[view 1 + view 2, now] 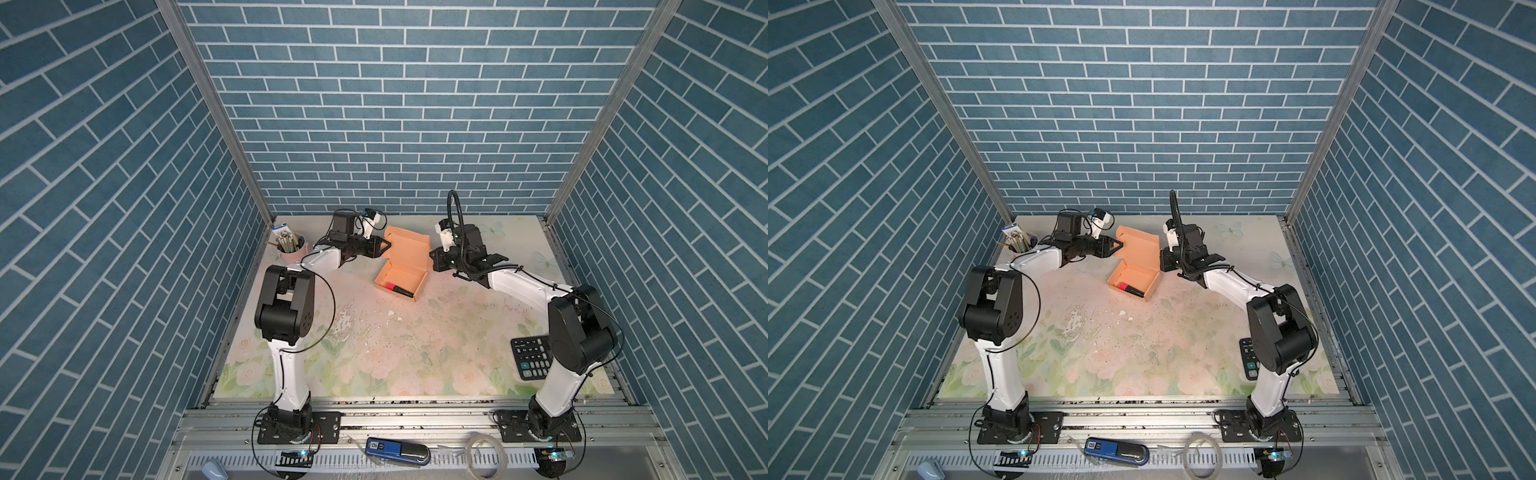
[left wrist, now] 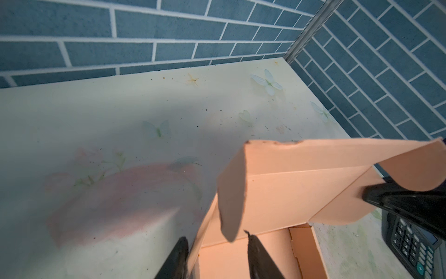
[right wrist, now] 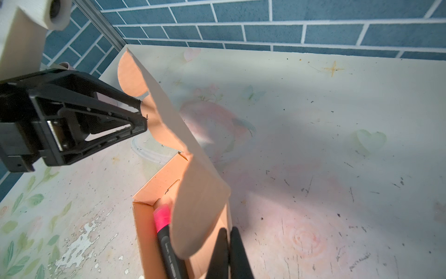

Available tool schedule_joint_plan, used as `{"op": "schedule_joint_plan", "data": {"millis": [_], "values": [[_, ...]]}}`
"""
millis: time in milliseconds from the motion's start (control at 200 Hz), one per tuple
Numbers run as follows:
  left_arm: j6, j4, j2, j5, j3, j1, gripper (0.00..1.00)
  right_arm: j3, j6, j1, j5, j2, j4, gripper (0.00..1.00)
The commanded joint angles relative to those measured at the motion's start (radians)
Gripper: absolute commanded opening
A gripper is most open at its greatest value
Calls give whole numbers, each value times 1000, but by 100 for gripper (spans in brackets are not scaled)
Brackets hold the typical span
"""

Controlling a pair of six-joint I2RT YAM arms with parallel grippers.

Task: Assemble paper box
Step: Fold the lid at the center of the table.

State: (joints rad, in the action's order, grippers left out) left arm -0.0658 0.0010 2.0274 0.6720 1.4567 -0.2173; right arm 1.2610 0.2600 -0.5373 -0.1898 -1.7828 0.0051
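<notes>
1. A pen cup (image 1: 291, 246) full of pencils stands at the far left corner of the desk (image 1: 395, 353), just left of the left arm.
2. The left claw (image 1: 388, 245) reaches rightward to the left edge of the box lid; in the left wrist view its fingers (image 2: 177, 256) stand spread, with a clear gap between them; the lid's left side flap (image 2: 231, 193) hangs in that gap; the right wrist view shows the two tips on either side of this flap, and no firm pinch is visible.
3. The paper box (image 1: 405, 274) sits on the far middle of the desk, between the two claws; its tray lies flat and open; its lid (image 1: 406, 245) stands raised along the far wall, tilted a little back; both rounded side flaps are bent forward.
4. A black marker (image 1: 400, 289) with a pink cap lies inside the tray, along the near wall, cap toward the left.
5. The right claw (image 1: 433, 258) meets the right edge of the lid; its fingers (image 3: 240, 253) are pressed together just beside the right side flap (image 3: 198, 212); whether cardboard is caught between them cannot be told.
6. A black calculator (image 1: 532, 357) lies at the near right of the desk, well apart from the box, partly hidden behind the right arm.
</notes>
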Motion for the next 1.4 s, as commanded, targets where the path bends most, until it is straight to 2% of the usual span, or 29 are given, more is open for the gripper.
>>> {"op": "schedule_joint_plan", "data": {"millis": [0,180,400,590,1010,1210,1395], "values": [[14,-28,17,-44,30,-9,39,0,-37,2,-13,11,20,0],[-5,-4,12,-80,27,-14,22,-11,-36,2,-13,11,23,0],[-11,3,5,-94,30,-46,13,-15,-30,2,2,11,24,0],[-28,16,-34,-186,-11,-93,6,0,15,0,65,0,6,0],[-125,87,-187,-370,-191,-119,4,63,146,-26,351,-38,-98,0],[-164,105,-236,-506,-258,-150,4,112,188,-63,465,-65,-126,0],[-184,176,-290,-638,-347,-193,4,109,213,-91,521,-78,-98,0]]}}
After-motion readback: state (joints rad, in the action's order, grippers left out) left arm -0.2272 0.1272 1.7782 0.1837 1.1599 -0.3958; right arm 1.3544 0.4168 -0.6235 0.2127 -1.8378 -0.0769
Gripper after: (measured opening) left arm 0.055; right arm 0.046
